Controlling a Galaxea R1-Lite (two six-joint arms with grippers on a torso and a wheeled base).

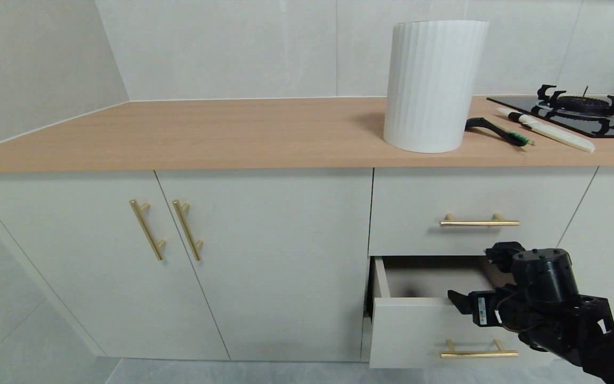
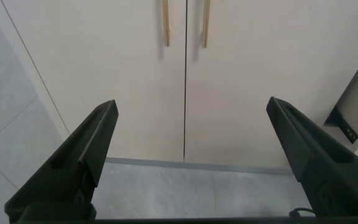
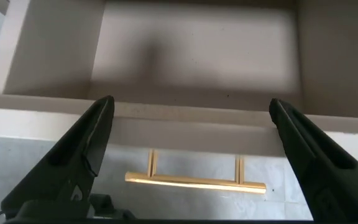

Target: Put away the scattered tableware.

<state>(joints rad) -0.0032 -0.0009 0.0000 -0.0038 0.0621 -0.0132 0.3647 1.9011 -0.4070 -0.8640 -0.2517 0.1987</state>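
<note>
Hovering right claw [image 3: 191, 102], spread wide, at drawer [image 1: 419, 325] | knife [image 1: 552, 130] on counter [image 1: 232, 133], well apart

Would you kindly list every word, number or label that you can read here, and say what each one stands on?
The white sticker on the right gripper: dark print, too small to read.
Nothing else here carries readable text.

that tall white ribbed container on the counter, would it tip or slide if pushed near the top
Likely to tip: the white ribbed container is tall for its base and looks slightly wider at the top. It seems rigid, and the ribs may help grip. Its weight can't be judged.
</note>
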